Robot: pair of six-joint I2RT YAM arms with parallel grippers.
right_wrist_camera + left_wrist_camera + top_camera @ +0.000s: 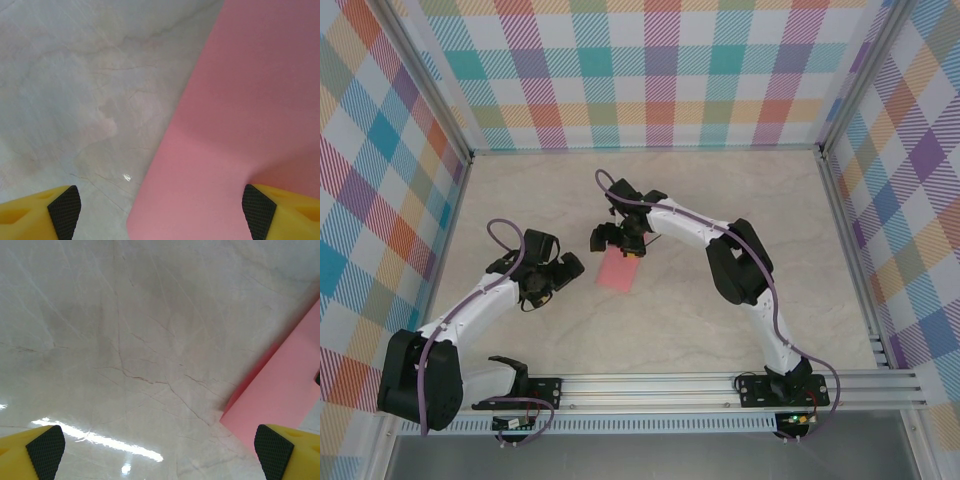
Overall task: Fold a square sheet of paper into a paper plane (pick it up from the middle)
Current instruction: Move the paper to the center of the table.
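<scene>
Thin salmon-pink square paper sheet lies on the pale table. The right gripper straddles its edge, jaws spread, seemingly to pinch. The left gripper sits alongside, released.

From above, the right gripper hides the far edge of the square sheet of paper (too small there to judge any crease). Each wrist view cuts the sheet off at its right edge.
</scene>
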